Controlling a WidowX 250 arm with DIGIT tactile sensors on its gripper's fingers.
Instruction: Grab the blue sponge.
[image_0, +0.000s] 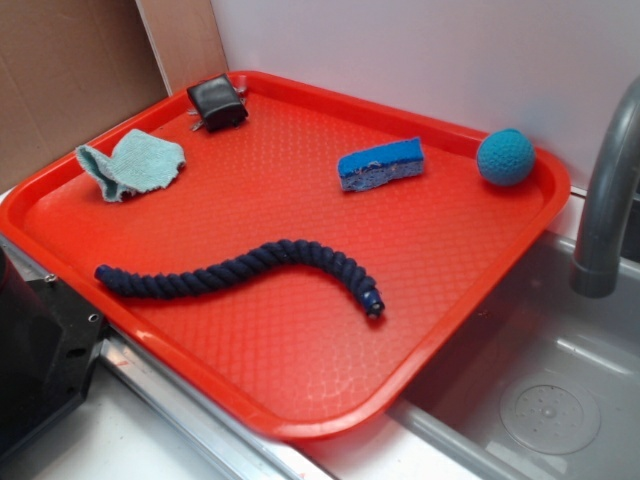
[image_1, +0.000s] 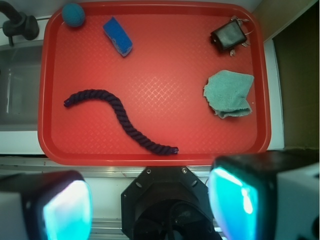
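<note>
Claw (image_1: 150, 200): seen only in the wrist view, at the bottom edge; its two fingers (image_1: 65, 205) are spread wide apart, released, with nothing held between them
Blue sponge (image_1: 118, 36): lain flat on the red tray (image_1: 150, 159), far ahead of the claw and slightly to its left, well apart from both fingers; in the exterior view it (image_0: 381, 163) is shown with a bright top and a paler speckled side
Teal ball (image_1: 73, 14): placed in the far left tray corner as seen from the claw, near the sponge but not touching it
Dark rope (image_1: 120, 115): stretched in a curve between the claw and the sponge
Teal cloth (image_1: 229, 93): crumpled ahead and to the right of the claw
Black pouch (image_1: 228, 36): set at the far right corner
Sink (image_0: 540, 400): found beside the tray, with a grey faucet (image_0: 608, 190) over it
</note>
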